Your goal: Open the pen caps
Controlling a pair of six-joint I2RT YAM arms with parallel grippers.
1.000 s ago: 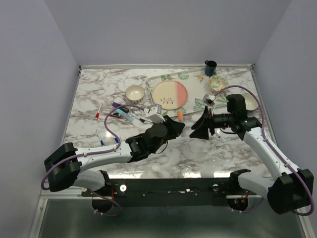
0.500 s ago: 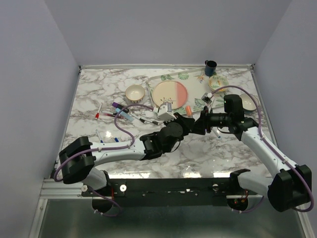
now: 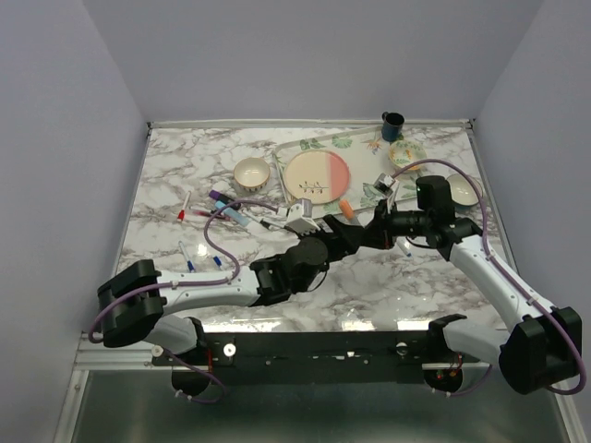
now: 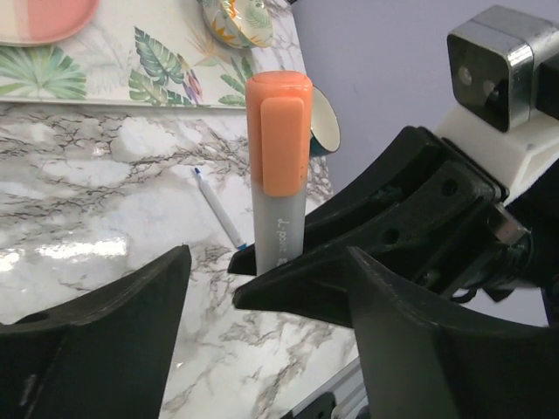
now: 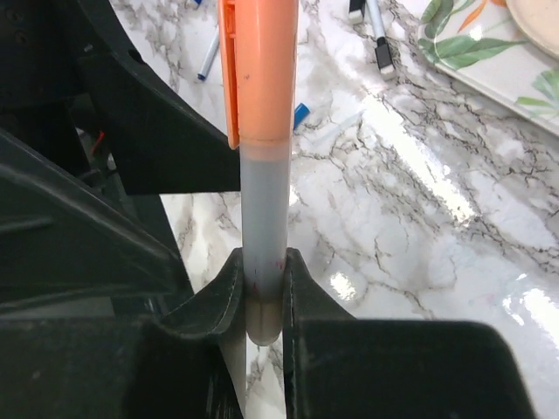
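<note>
Tiny white txt on grey pen barrel [image 4: 276, 229] (just below orange cap [image 4: 278, 131]), too small to read.

Orange cap [image 4: 278, 131] on grey barrel [image 4: 278, 234]; table [image 4: 105, 179] — white marble, grey-veined.

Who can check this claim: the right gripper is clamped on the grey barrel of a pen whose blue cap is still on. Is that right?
Not quite: the cap is orange, not blue, as the left wrist view shows. The rest stands: the right gripper is clamped on the grey barrel of the pen, cap still on.
</note>
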